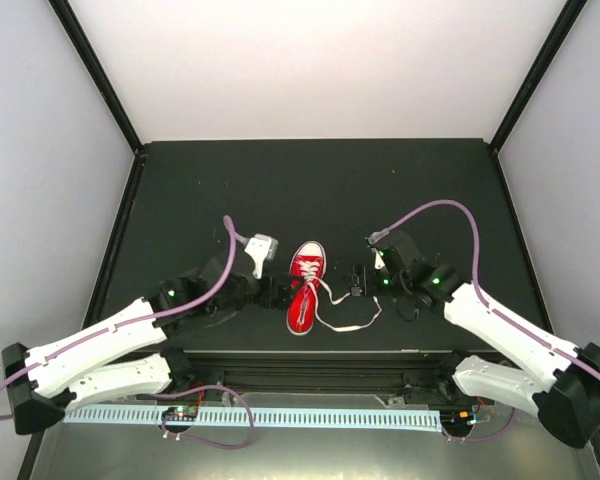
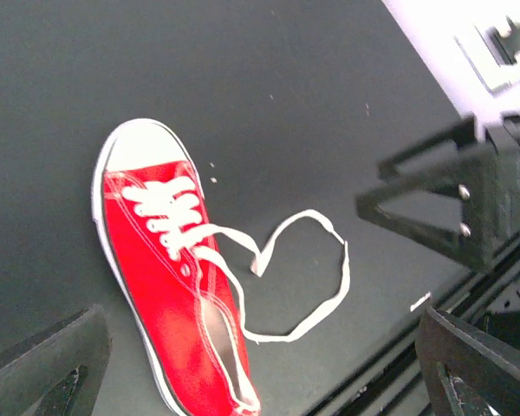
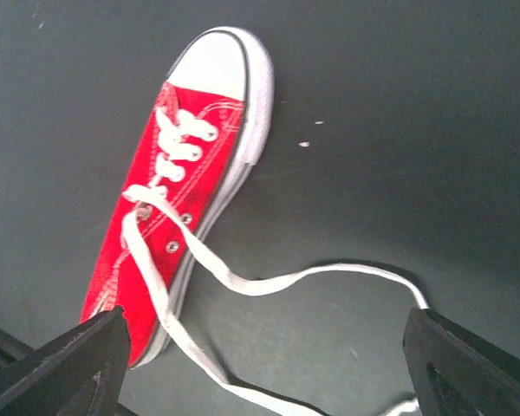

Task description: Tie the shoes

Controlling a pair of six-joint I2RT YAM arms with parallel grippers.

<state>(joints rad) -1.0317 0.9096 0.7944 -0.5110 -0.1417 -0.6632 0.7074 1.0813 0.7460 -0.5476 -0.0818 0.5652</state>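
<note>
So, both arms are stretched in low over the desk point(image 1: 310, 190) from the near corners, elbows out, meeting around the middle. The left arm point(image 1: 100, 345) reaches in from the left. Its left gripper point(image 1: 273, 292) sits just beside the left flank of the red sneaker point(image 1: 305, 280), down by the heel half; can't tell from above if it's actually touching. The right arm point(image 1: 500, 325) comes in from the other side, and the right gripper point(image 1: 358, 280) is near the sneaker's right side with a bit of bare desk between. Both grippers have their jaws spread wide and neither is holding anything. In each wrist view the fingers point(image 2: 52, 364) sit way out at the bottom corners of the frame, with just shoe and lace lying on the desk between them.

The sneaker is flat on its sole, white toe cap pointing away from the arms, heel toward the black rail point(image 1: 310, 358) along the desk's near edge. It's untied. The white laces point(image 1: 352, 318) are threaded through the eyelets nearer the toe, then trail off the right side. They lie in a loose loop on the desk over toward the right gripper.

Room-wise, the heel is close to the near edge, so it's tight there. Past the toe and out to either side it's open dark desk up to the white walls point(image 1: 310, 70).
</note>
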